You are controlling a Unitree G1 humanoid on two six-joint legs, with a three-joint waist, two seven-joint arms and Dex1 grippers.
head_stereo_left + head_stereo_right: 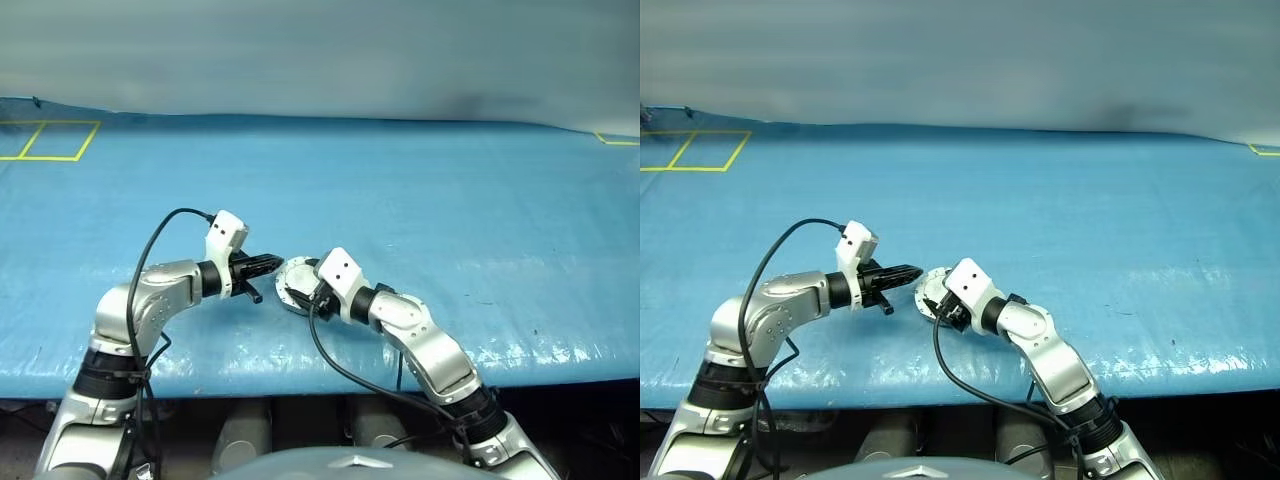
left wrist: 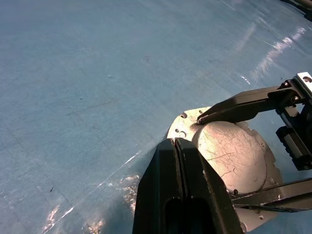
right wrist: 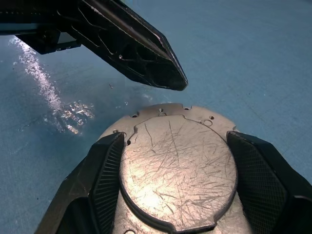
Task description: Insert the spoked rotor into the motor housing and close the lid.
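Observation:
My right gripper (image 3: 174, 138) is shut on the motor housing (image 1: 292, 272), one finger on each side of its round body. It holds the housing on the blue table, near the front edge. The lid (image 3: 175, 170) lies flat on the housing, its plain, scratched light grey outer face toward the wrist camera. My left gripper (image 1: 275, 263) is shut with nothing in it. Its joined fingertips (image 2: 174, 142) sit right at the housing's rim (image 2: 187, 122) on the left side; I cannot tell if they touch. The spoked rotor is out of view.
The blue cloth-covered table (image 1: 420, 200) stretches wide behind both arms. Yellow tape squares (image 1: 50, 140) mark the far left corner and a yellow tape line (image 1: 618, 140) the far right. The table's front edge (image 1: 560, 370) runs just under my forearms.

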